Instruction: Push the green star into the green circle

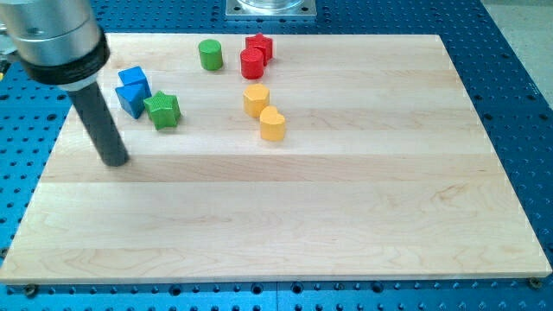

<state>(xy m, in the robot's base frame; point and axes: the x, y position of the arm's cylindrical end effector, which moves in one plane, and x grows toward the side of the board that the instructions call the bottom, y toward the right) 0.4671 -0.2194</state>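
The green star (pixel 162 110) lies on the wooden board at the upper left, touching a blue block (pixel 130 98) on its left. The green circle (pixel 210 54) stands near the board's top edge, up and to the right of the star, apart from it. My tip (pixel 115 161) rests on the board below and to the left of the green star, a short gap away from it. The dark rod rises from the tip to the view's top left.
A second blue block (pixel 133 79) sits just above the first. A red circle (pixel 252 63) and a red star-like block (pixel 260 46) sit right of the green circle. Two yellow blocks (pixel 256 99) (pixel 273 124) lie near the middle. The board's left edge (pixel 52 155) is close to my tip.
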